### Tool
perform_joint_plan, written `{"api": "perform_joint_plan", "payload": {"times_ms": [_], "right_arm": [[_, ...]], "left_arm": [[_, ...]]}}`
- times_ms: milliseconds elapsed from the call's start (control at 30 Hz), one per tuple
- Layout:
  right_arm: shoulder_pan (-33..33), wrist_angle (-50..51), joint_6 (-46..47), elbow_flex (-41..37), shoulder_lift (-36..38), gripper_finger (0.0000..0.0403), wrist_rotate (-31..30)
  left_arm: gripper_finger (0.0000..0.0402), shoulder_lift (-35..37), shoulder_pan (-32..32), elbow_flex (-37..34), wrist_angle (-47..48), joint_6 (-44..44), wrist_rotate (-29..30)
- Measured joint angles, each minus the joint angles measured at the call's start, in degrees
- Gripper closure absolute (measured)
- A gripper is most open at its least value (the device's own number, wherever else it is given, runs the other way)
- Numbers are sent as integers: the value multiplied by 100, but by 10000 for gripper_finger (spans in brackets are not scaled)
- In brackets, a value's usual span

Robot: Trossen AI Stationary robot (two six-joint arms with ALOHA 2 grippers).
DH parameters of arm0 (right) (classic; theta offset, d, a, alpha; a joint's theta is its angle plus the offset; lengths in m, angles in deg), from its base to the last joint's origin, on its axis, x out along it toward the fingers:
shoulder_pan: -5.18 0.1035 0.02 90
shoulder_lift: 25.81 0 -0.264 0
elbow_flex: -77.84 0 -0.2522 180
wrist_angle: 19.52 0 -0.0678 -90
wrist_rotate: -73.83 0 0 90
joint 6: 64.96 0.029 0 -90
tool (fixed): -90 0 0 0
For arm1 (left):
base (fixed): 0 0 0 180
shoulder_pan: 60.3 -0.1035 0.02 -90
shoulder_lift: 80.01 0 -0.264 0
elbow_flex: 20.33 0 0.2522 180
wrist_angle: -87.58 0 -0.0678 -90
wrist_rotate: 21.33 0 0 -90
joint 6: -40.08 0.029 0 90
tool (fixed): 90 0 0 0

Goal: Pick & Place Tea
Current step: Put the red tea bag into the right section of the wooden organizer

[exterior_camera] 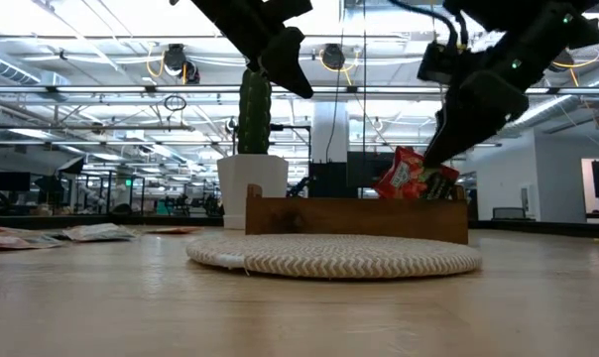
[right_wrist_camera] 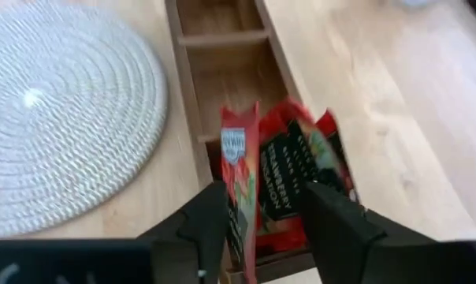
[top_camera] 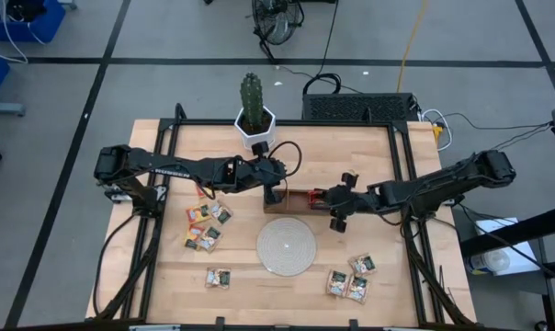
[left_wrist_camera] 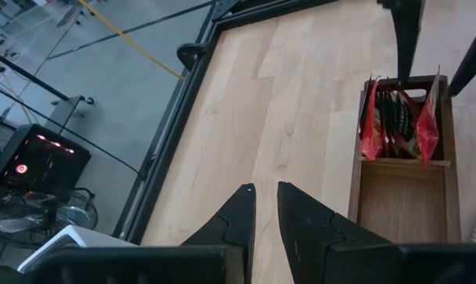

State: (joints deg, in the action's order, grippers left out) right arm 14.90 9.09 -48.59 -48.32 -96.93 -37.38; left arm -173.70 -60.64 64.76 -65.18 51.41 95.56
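Red tea sachets (right_wrist_camera: 289, 170) stand on edge in the right-end compartment of the brown wooden tray (top_camera: 282, 199); they also show in the low view (exterior_camera: 409, 177) and the left wrist view (left_wrist_camera: 399, 118). The tray's other two compartments (right_wrist_camera: 222, 47) are bare. My right gripper (right_wrist_camera: 265, 189) is open above those sachets, one finger on each side of the bunch. My left gripper (left_wrist_camera: 265, 188) hangs slightly open and holding nothing above the table by the tray's left end (top_camera: 276, 173). More sachets lie flat on the table at the left (top_camera: 209, 225) and near right (top_camera: 351, 276). My right gripper comes slanting down from the table's right over the sachets in the tray's right-end compartment. One upright red sachet (right_wrist_camera: 238, 170) stands right beside one finger (right_wrist_camera: 214, 213). Whether that finger touches it, I cannot tell.
A round pale woven disc (top_camera: 287, 246) lies just near of the tray. A cactus in a white pot (top_camera: 253, 115) stands beyond the tray's left end, close to my left arm. A lone sachet (top_camera: 219, 276) lies near the disc's left. Black frame rails border the table.
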Motion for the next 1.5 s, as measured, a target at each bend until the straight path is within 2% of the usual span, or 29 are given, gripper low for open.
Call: {"api": "perform_joint_plan", "payload": {"times_ms": [133,300,633,833,1000,1200,1333,1500], "right_arm": [[0,-5,-226,0,334,242,-175],[-43,24,-1001,138,441,232,-399],[-557,0,-1135,540,-406,235,925],[-674,-55,-1150,535,-535,239,948],[-680,-204,-1153,535,-532,275,949],[-678,-227,-1275,535,-533,385,1087],[-513,-323,-1330,535,-532,400,1035],[-147,-435,-1424,538,-460,402,308]], "left_arm": [[339,0,0,0,2,5,0],[339,0,0,0,0,9,0],[339,0,0,0,-2,-12,-1],[339,0,0,0,-2,5,-2],[339,0,0,1,-2,0,-2],[339,0,0,1,-2,-13,-2],[339,0,0,2,-2,-18,-2],[339,0,0,2,-1,-33,-2]]}}
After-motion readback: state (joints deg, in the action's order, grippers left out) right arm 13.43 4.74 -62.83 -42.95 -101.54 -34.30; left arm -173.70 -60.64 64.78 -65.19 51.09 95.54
